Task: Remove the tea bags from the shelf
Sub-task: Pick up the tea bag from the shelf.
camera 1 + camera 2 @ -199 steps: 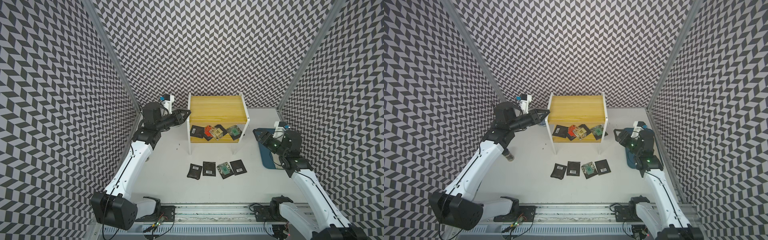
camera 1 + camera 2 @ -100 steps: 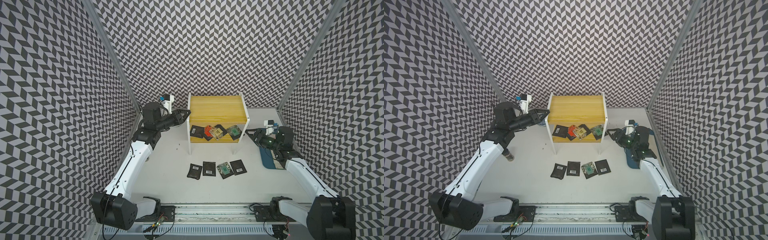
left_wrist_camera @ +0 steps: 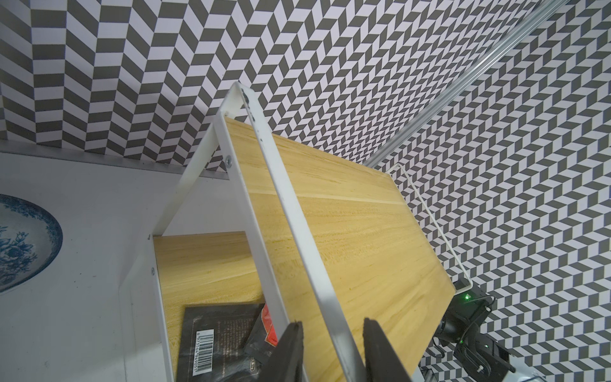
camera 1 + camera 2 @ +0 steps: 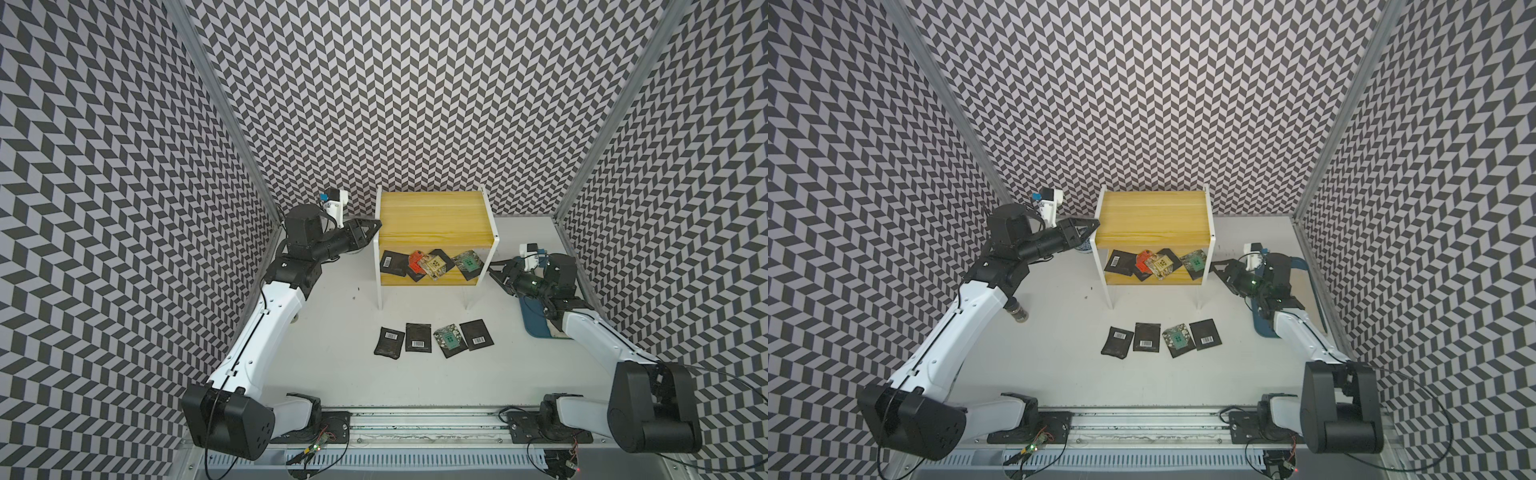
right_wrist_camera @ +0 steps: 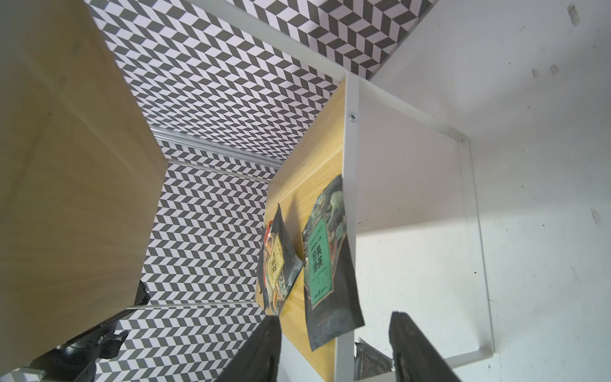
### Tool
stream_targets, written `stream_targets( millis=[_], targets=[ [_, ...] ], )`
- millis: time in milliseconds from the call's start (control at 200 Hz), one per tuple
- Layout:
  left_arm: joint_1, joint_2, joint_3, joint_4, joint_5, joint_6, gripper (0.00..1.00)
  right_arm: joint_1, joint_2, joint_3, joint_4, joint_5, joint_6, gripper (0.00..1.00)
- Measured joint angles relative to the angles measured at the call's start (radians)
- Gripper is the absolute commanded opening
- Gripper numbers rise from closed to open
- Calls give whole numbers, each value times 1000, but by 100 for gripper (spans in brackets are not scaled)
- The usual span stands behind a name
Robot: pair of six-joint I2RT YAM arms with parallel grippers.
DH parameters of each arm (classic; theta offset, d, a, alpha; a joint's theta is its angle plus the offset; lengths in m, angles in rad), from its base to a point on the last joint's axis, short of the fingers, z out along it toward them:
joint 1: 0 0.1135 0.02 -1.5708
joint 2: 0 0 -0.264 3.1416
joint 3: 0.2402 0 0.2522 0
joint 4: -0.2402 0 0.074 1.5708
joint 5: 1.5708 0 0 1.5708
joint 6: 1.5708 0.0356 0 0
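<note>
Part-open and empty, the right tool (image 5: 335, 316) straddled both the green tea bag (image 5: 322, 261) and a post of the shelf (image 5: 349, 165), so closing risked pinching both, while the left tool (image 3: 332, 322) sat jaws apart astride the frame, its hold unclear.

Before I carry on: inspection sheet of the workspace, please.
Surface: white table, a few dark specks.
Job's things: shelf, top board bare; tea bags piled on lower board; four tea bags on the table in front.
Clutter: blue-patterned bowl beside the shelf; dark blue tray under the right arm; small dark cylinder under the left arm.
Grippers: left gripper straddles the shelf's side frame, contact unclear; right gripper open, facing the green tea bag.
Cables: loose cable loops at both arm bases.
Surroundings: chevron walls.
</note>
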Motion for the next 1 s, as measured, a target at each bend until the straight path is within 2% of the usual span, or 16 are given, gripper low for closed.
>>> stream_targets(
  millis=[586,1001],
  targets=[
    [0,0,-2,4,0,0,33,21,54,-6,98,-36,63,35],
    [0,-1,-6,11,0,0,33,27,61,-6,117,-30,76,13]
  ],
)
